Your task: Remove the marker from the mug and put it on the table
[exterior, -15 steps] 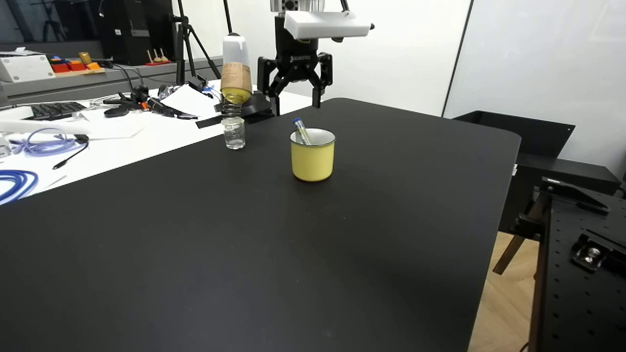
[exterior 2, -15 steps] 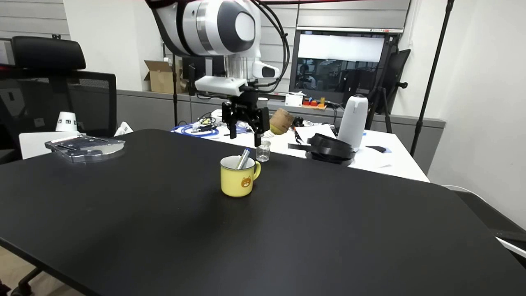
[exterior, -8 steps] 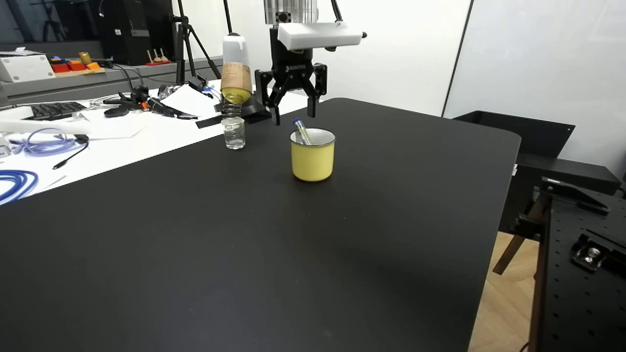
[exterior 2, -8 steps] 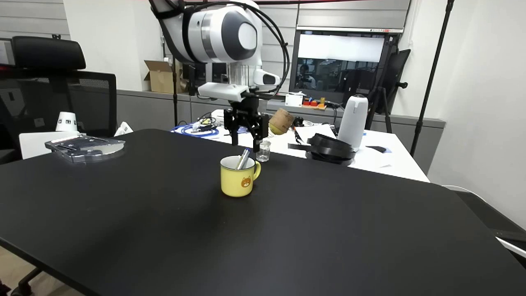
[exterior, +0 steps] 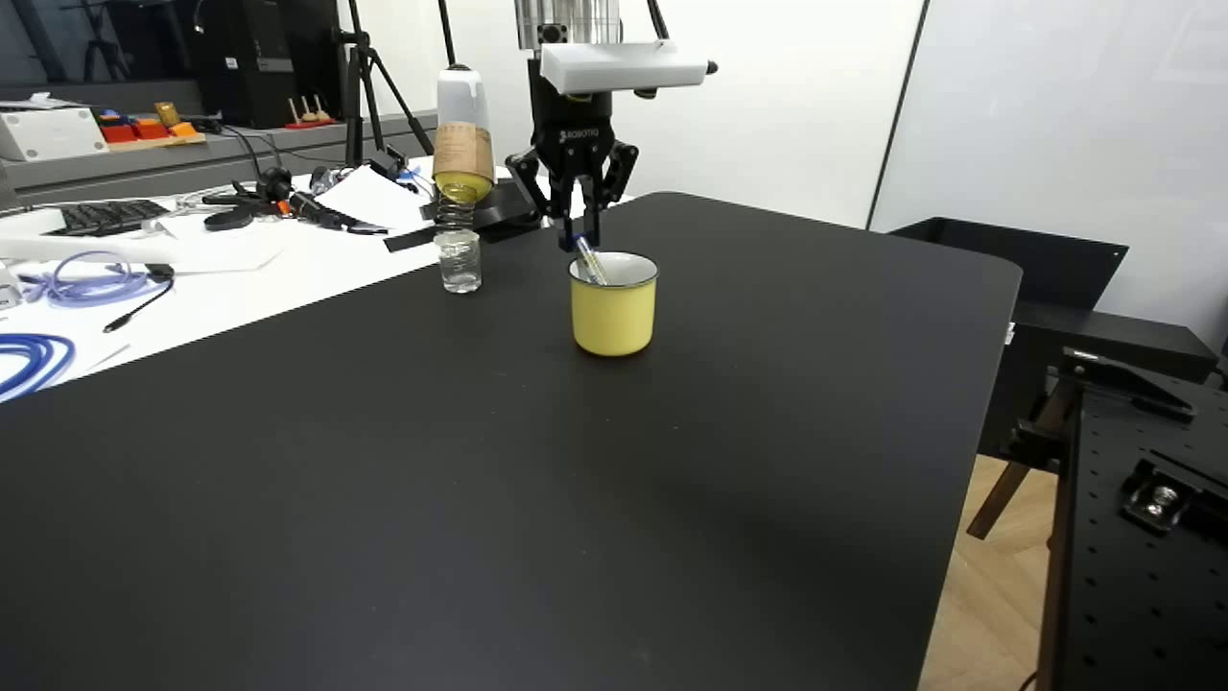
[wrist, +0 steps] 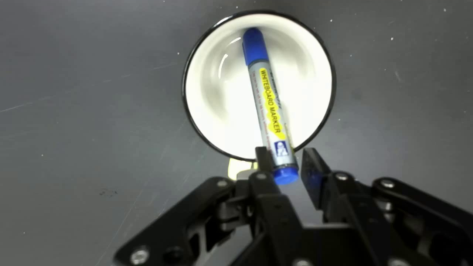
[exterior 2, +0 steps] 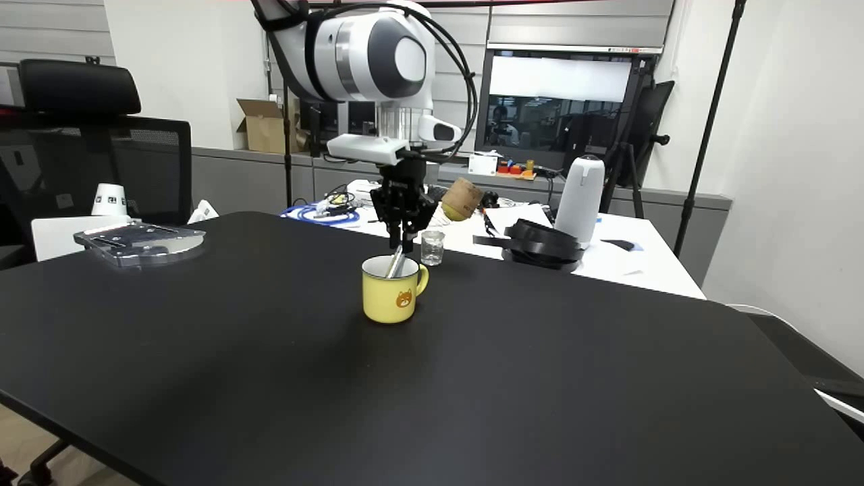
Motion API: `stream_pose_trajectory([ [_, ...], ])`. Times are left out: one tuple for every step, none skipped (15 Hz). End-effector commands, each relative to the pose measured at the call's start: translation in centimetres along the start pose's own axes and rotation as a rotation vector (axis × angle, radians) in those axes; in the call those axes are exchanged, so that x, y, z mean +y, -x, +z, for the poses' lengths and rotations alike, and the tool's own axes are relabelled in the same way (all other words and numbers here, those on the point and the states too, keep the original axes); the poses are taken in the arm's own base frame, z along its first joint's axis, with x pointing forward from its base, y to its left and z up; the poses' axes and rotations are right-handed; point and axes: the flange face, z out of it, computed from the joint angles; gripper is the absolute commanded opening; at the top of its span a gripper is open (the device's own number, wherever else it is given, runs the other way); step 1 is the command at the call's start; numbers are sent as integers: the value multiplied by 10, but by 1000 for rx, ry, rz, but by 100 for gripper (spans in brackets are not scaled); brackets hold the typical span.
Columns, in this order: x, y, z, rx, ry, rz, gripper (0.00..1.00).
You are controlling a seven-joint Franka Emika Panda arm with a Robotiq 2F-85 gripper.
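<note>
On the black worktop (exterior 2: 540, 391) stands the mug (exterior 2: 383, 297), the marker (wrist: 269, 101) leaning inside with one end standing out. Around this end the gripper (wrist: 286, 159) is unclenched, a gap showing at one side; grasping, lifting and laying down seem to remain.

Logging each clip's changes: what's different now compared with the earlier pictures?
The tool came down toward the yellow mug, and its fingers, wide apart before, closed in on either side of the upper end of the whiteboard marker; whether they grip it, I can't tell. Unchanged: the mug's place, and the marker leaning inside it.
</note>
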Motion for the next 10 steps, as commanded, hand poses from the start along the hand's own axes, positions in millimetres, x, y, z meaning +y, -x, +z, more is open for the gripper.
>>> stream_pose_trajectory([
  [0,-7,-8,-22,-2,20,2],
  [1,-7,-9,-28,-4,21,4],
  [1,-6,-11,-36,-5,20,6],
  [1,-6,-12,-41,-8,22,6],
  [0,-6,-16,-43,-11,21,6],
  [-1,-5,-20,-42,-10,20,6],
  [-3,-5,-26,-36,-7,16,6],
  [-5,-4,-35,-22,-3,14,6],
  [-6,-4,-43,-10,-1,12,6],
  [-9,-4,-53,14,5,9,6],
])
